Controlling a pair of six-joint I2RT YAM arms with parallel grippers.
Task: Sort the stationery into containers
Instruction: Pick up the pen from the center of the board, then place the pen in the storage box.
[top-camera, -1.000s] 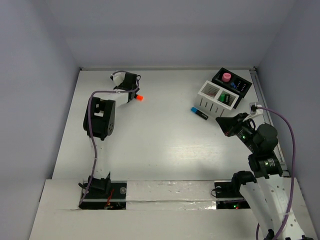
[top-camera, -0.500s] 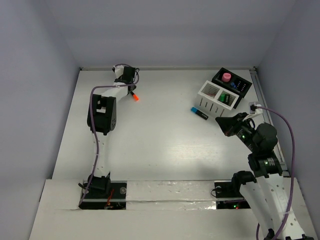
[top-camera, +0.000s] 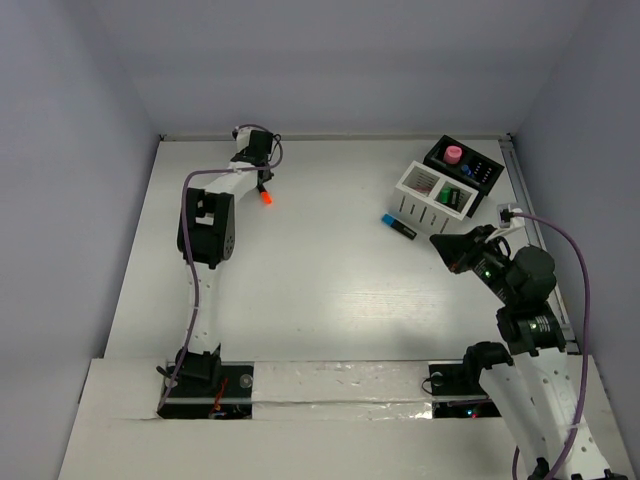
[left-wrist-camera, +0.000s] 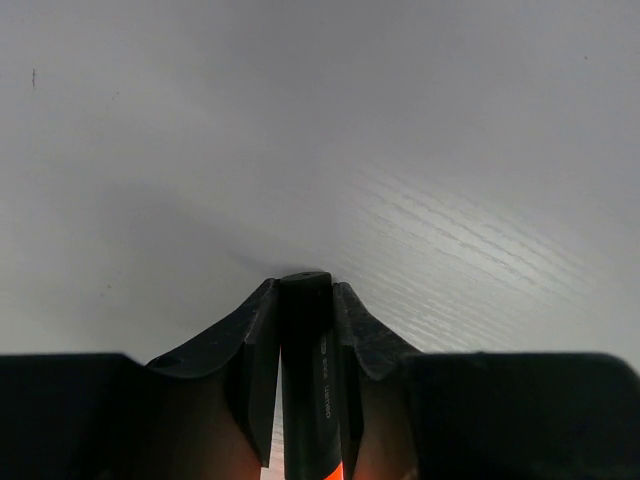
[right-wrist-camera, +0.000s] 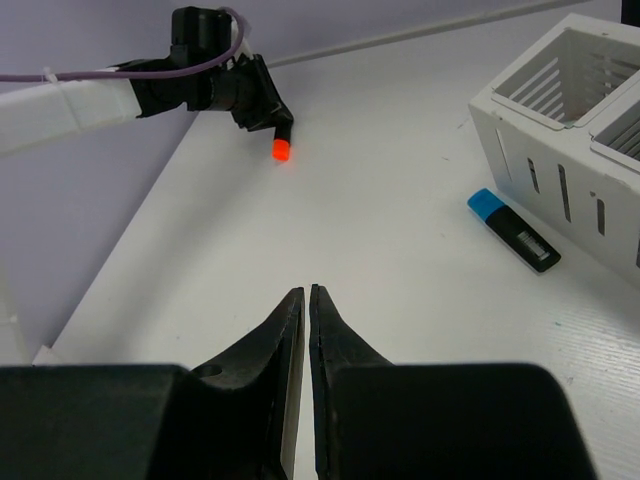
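Black left end effector clamps the orange-capped highlighter, and you've pivoted it slightly over the far-left surface; the containers sit well apart, so the carry has barely begun. Right end effector stays closed, empty.

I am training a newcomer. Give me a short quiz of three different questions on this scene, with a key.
1. True or false: the left gripper is shut on the black highlighter with an orange cap.
2. Relative to the white slatted box, the blue-capped black marker lies: A) inside B) beside C) on top
3. Fill in: the right gripper is ___ and empty.
Key: 1 true; 2 B; 3 shut.
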